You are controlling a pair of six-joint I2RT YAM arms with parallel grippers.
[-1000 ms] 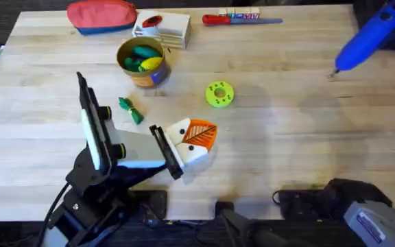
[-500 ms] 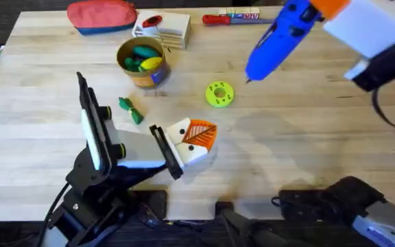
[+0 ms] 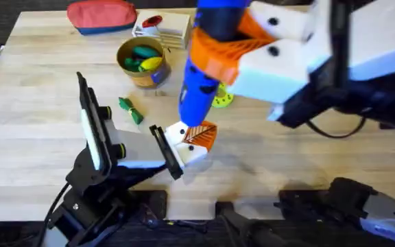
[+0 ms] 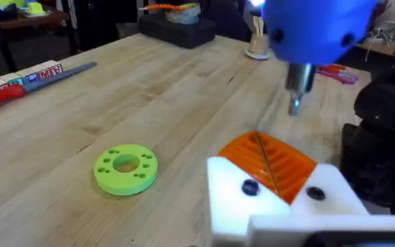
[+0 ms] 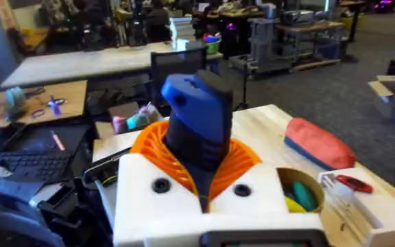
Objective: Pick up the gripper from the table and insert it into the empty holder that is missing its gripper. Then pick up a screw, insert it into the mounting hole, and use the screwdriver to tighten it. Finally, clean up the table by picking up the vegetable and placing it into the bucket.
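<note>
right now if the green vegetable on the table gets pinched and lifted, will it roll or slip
The vegetable looks small and elongated, so it could roll sideways if nudged. Its leafy end looks uneven, which may limit rolling. It probably weighs little, judging by its size beside the bucket.

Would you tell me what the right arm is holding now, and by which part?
The right gripper holds the blue screwdriver, clamped around its body, tip pointing down.

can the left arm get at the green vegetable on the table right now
Probably yes. The vegetable lies bare on the table just beyond the left end effector, nothing on it. The screwdriver in the right end effector hangs over the left tip, to the other side.
</note>
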